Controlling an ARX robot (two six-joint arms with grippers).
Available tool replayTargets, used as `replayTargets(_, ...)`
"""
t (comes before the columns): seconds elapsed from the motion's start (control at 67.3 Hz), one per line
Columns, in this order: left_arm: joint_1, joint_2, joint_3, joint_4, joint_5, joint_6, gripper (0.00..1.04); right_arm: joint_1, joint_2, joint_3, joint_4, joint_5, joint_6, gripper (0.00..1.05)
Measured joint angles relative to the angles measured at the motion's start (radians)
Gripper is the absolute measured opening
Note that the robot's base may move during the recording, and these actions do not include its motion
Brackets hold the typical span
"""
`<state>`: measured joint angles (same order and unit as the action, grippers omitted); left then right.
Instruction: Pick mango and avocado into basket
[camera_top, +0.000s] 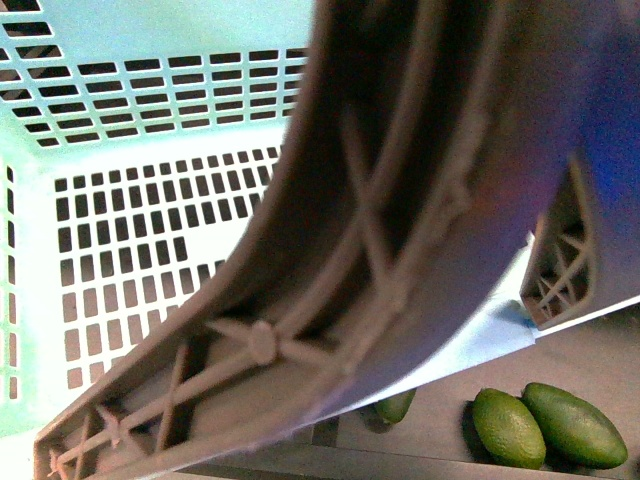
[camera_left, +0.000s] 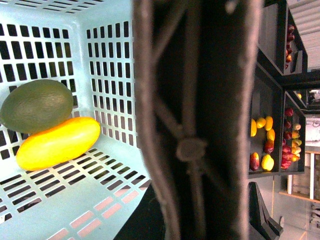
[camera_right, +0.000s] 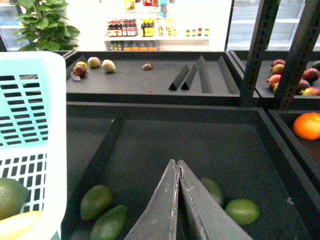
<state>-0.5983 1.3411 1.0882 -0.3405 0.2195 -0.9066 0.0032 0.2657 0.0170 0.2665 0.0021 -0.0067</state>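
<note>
Your mango (camera_left: 57, 143) and avocado (camera_left: 37, 105) lie touching in the basket (camera_left: 107, 60); nothing remains; right claw (camera_right: 178, 167) pressed together, empty; left claw astride the basket handle.

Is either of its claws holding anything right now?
The right gripper is shut on nothing. The left gripper is partly in view, but its camera sits tight against the brown-grey ribbed handle of the turquoise slotted plastic basket, so a hold there cannot be told.

Grocery shop: produce bins (camera_right: 210, 150), stocked shelves (camera_right: 150, 30).
</note>
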Motion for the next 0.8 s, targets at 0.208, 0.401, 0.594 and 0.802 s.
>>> replayTargets(0.208,0.0,0.0,0.0,0.0,0.001,0.0,0.05,0.0,-0.062,0.0,-0.062,0.0,0.0,0.02)
replayTargets(0.401,0.0,0.0,0.0,0.0,0.001,0.0,0.05,0.0,-0.212,0.0,-0.245,0.001,0.0,0.02)
replayTargets(0.594,0.0,0.0,0.0,0.0,-0.002,0.002,0.05,0.0,-0.257,0.0,-0.264,0.0,0.001,0.02)
replayTargets(0.802,0.0,0.0,0.0,0.0,-0.002,0.001,0.05,0.0,-0.259,0.0,-0.265,0.0,0.0,0.27)
